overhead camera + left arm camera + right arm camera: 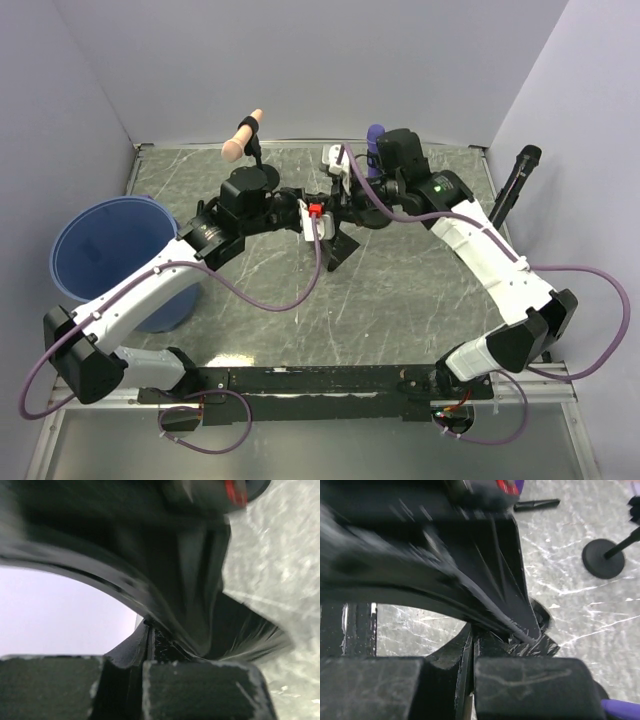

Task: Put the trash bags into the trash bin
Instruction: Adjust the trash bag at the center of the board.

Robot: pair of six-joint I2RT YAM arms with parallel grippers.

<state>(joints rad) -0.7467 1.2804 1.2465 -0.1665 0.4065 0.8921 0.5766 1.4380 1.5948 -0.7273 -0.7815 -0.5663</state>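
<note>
1. Evidently both arms meet near the table's centre, a little toward twelve o'clock in the overhead view. They share one black trash bag (338,250), which hangs between them as a small dark flap.
2. The left gripper (148,647) is clenched on a fold of the black film. The right gripper (472,647) is likewise clamped on it, with a crinkled edge bunched just past its tips. Two pinches on one thin sheet look like an effort to spread or separate it before carrying it over.
3. The trash bin (95,255) stands mouth up at nine o'clock, well apart from the bag and beside the left arm's elbow. No bag is visible in the part of its interior that shows, so I judge the deposit not yet done.
4. Only the overhead view shows the bin, along with a pink-tipped stand (243,135) at eleven o'clock.
5. Only the wrist views show the grip itself, with film caught between closed fingers. The right wrist view adds a round black base (602,557) at two o'clock, and the left wrist view is mostly blur.
</note>
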